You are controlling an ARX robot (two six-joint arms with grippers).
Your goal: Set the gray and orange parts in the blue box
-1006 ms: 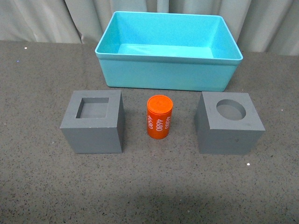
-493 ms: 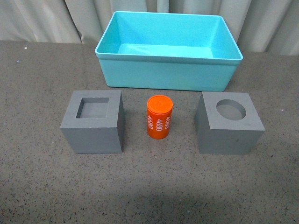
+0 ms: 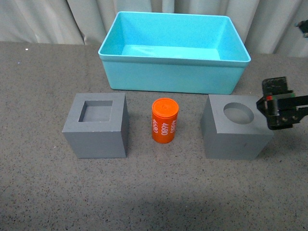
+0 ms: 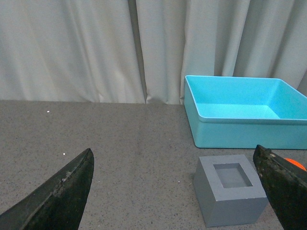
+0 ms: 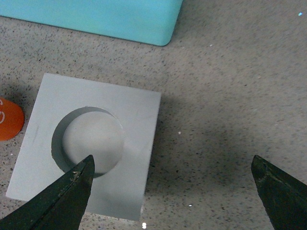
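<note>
The blue box (image 3: 174, 55) stands at the back of the table. In front of it sit a gray cube with a square recess (image 3: 96, 126), an upright orange cylinder marked 4680 (image 3: 164, 121), and a gray cube with a round recess (image 3: 236, 127). My right gripper (image 3: 276, 103) hovers open just past the round-recess cube's right edge. In the right wrist view the right gripper (image 5: 172, 191) has one finger over that cube (image 5: 139, 120) and the other over bare table. My left gripper (image 4: 175, 191) is open, well short of the square-recess cube (image 4: 230, 189), and holds nothing.
The tabletop is dark gray and speckled (image 3: 154, 192). Pale curtains (image 4: 96, 48) hang behind it. The box (image 4: 244, 120) looks empty inside. The orange cylinder shows as a sliver (image 5: 9, 120) beside the round-recess cube, and the box's corner (image 5: 96, 14) lies beyond it.
My right gripper has come into the front view from the right, beside the round-recess cube. The cubes, the cylinder and the box have not moved.
</note>
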